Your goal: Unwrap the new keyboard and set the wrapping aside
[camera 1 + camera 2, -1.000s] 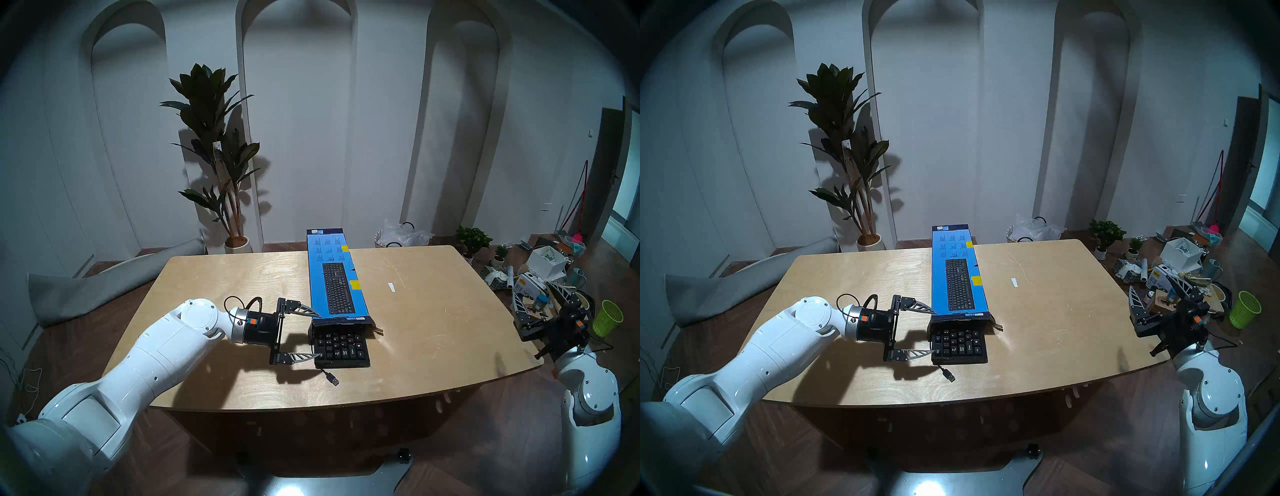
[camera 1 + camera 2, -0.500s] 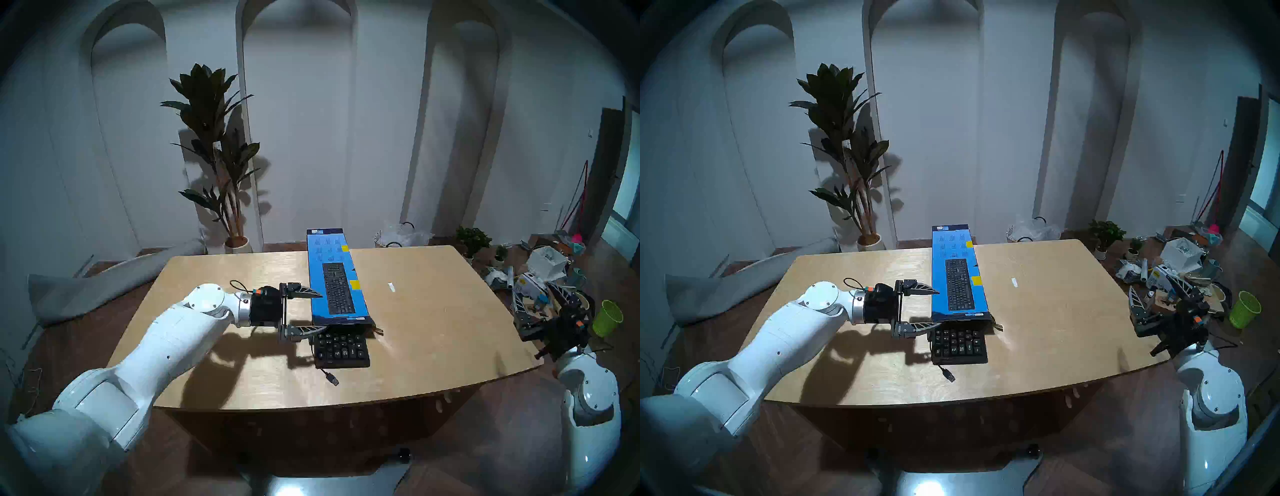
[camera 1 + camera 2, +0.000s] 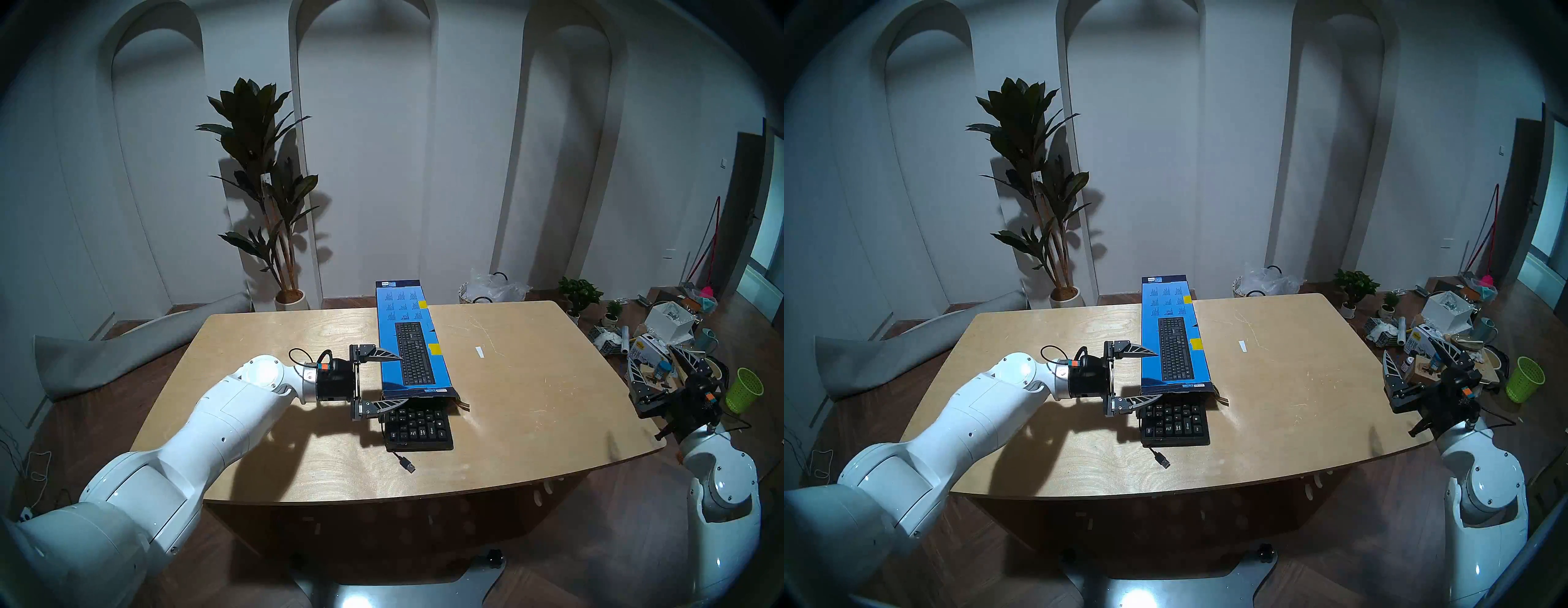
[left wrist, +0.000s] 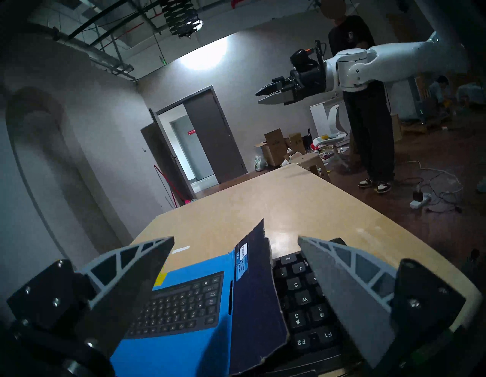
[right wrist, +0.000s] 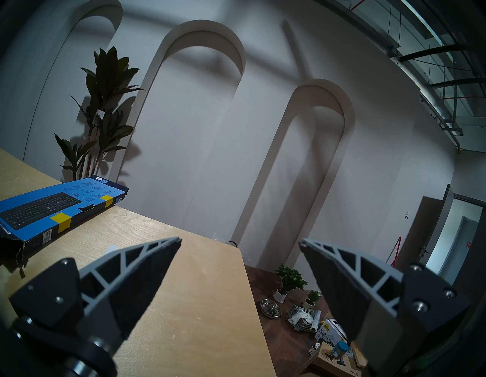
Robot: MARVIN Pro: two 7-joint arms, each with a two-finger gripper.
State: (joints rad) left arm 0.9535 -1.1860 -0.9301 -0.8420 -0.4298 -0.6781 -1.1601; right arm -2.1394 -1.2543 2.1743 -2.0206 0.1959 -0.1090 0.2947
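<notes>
1. Right now the pull-out step is only half done: the keyboard (image 3: 418, 429) is lying on the worktop (image 3: 530, 382) with its near end poking out of the blue box (image 3: 413, 339), and the rest is tucked inside.
2. The left tool (image 3: 403, 380) is held spread wide and empty, level at the box's open near end, one finger over the printed top and one by the exposed keys.
3. Next, a closing on either the box end or the keyboard seems called for, so the two can be slid apart.
4. The right tool (image 3: 655, 373) is parked wide and empty off the worktop's right edge.
5. Nothing is touched by the left fingers, and the buried part of the keyboard is hidden.
</notes>
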